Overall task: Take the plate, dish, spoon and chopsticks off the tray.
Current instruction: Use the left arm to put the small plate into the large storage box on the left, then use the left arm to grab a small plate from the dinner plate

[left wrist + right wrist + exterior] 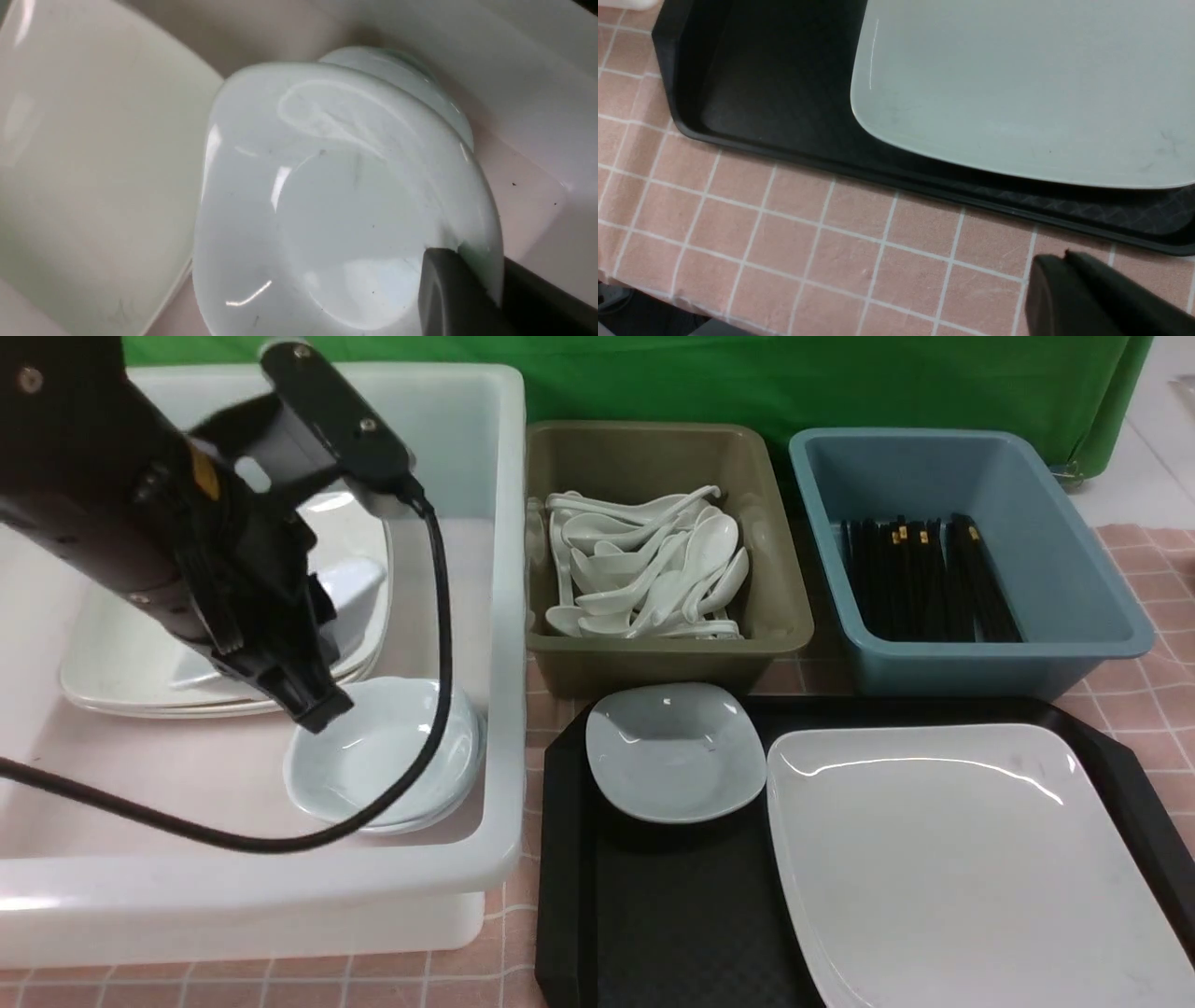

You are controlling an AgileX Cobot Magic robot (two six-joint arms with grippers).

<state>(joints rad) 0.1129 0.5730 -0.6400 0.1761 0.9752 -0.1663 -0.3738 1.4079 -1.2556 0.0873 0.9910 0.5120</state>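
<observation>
My left gripper (316, 707) (481, 266) reaches down into the big white tub (504, 616) and is shut on the rim of a small pale dish (392, 747) (327, 200). That dish lies over another small dish (402, 70); I cannot tell whether they touch. On the black tray (672, 915) (784, 93) a second small dish (674, 751) sits at the far left corner. The large white plate (971, 868) (1017, 84) fills the tray's right side. No spoon or chopsticks show on the tray. My right gripper (1059, 259) hangs shut and empty over the tablecloth, beside the tray's rim.
Large white plates (140, 672) (84, 163) are stacked at the tub's far left. An olive tub (653, 457) holds several white spoons, and a blue tub (1064, 523) holds black chopsticks. A pink checked cloth (784, 242) covers the table. A green backdrop (747, 373) stands behind.
</observation>
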